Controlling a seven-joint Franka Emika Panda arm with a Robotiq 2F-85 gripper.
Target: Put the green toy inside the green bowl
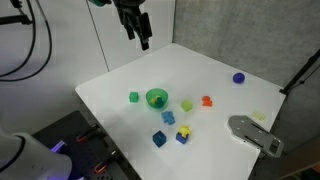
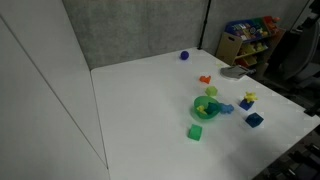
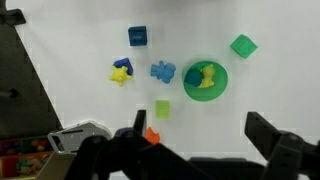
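Observation:
The green bowl [image 1: 150,97] stands near the middle of the white table; it also shows in an exterior view [image 2: 198,111] and in the wrist view [image 3: 205,97]. A yellowish piece lies inside it. The green toy [image 1: 168,117], a small teal block with a bluish tinge, sits in the bowl, close beside the yellowish piece. My gripper [image 1: 143,40] hangs high above the far side of the table, open and empty. In the wrist view its two dark fingers [image 3: 195,140] frame an orange piece on the table below the bowl.
A light-green cube [image 1: 133,97], a yellow-green piece [image 1: 186,105], an orange piece [image 1: 207,101], a blue cube [image 1: 159,139], a blue-and-yellow piece [image 1: 183,133] and a purple ball [image 1: 239,78] lie on the table. A grey tool [image 1: 255,133] lies by the edge.

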